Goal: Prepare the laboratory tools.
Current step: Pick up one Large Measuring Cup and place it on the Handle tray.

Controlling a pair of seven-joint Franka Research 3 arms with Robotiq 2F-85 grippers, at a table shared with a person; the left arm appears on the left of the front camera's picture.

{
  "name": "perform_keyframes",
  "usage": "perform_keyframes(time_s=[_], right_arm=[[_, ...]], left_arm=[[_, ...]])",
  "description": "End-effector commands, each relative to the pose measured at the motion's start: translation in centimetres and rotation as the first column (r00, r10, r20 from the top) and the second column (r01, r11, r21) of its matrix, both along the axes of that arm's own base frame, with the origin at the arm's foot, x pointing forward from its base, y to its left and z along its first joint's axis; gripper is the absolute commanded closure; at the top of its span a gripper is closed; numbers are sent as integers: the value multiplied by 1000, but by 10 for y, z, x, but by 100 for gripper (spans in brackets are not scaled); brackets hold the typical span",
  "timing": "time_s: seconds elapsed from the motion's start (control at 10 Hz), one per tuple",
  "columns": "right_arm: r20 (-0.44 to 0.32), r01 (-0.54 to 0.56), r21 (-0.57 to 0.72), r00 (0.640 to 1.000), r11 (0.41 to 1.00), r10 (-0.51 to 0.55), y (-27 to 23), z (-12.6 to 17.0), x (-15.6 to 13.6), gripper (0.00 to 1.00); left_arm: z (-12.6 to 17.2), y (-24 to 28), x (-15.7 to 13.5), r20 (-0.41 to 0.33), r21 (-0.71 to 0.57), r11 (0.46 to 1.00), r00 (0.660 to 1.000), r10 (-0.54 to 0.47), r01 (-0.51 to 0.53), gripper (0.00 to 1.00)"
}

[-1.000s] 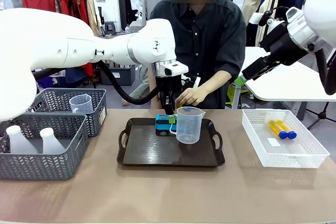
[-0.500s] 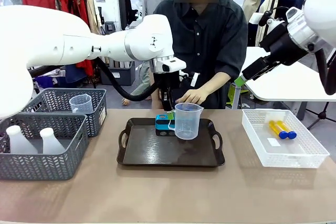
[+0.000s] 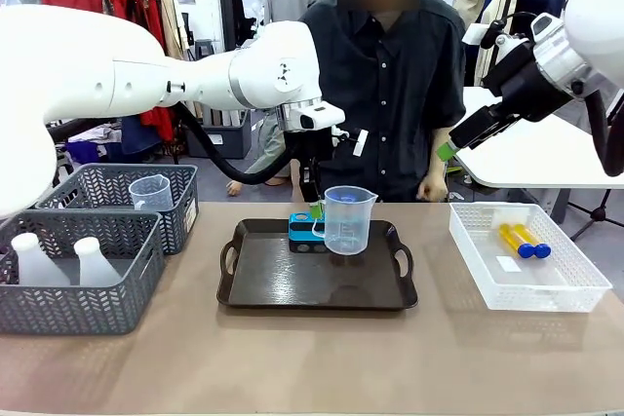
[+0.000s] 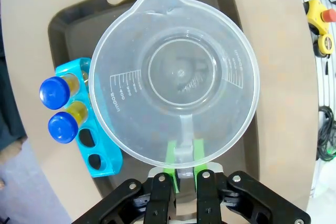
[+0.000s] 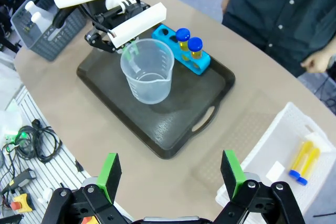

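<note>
L gripper (image 4: 185, 161) is pinched tight on the handle of the clear beaker (image 3: 349, 221), w/ a green pad on each side of it. The beaker is right way up and empty, over the back part of the dark tray (image 3: 292, 291); can't tell if its bottom touches the tray. Just beside it, at the tray's back edge, sits the blue rack (image 4: 107, 169) w/ 2 amber tubes (image 4: 55, 92) in 2 holes side by side, blue caps up; its other 2 holes are empty. R gripper (image 5: 170, 174) hangs up high on the R, fingers wide apart, holding nothing. 2 more amber tubes (image 3: 517, 241) lie flat in the white basket (image 3: 575, 289) on the R. 2 white flasks (image 3: 34, 262) stand in the near grey basket (image 3: 78, 309) on the L, & a 2nd beaker (image 3: 151, 192) sits in the far grey basket (image 3: 107, 177). Person's hand (image 3: 432, 187) hangs by the table's far edge, touching nothing.
</note>
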State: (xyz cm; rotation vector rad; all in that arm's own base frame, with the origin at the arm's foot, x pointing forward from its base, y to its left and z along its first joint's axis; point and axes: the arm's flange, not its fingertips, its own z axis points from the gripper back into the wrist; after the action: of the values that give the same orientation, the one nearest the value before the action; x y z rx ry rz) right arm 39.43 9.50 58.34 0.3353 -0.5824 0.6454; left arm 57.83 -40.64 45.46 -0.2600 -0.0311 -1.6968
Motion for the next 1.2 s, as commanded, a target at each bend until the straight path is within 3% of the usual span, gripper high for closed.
perform_keyframes(time_s=[0.0,0.3,0.5,0.8,1.1], right_arm=[[-2,-3,9,1000,1000,3,0,0,0,0],[-2,-3,9,1000,1000,3,0,0,0,0],[-2,-3,9,1000,1000,3,0,0,0,0],[-2,-3,9,1000,1000,3,0,0,0,0],[-2,-3,9,1000,1000,3,0,0,0,0]], left_arm=[[0,1,0,-3,2,1000,1000,0,0,100],[-3,-1,0,-5,1,1000,1000,-1,1,100],[-2,-8,-5,55,28,1000,998,-11,9,100],[-22,-31,0,136,31,998,989,-53,49,100],[-44,-42,7,127,52,993,986,-107,101,100]])
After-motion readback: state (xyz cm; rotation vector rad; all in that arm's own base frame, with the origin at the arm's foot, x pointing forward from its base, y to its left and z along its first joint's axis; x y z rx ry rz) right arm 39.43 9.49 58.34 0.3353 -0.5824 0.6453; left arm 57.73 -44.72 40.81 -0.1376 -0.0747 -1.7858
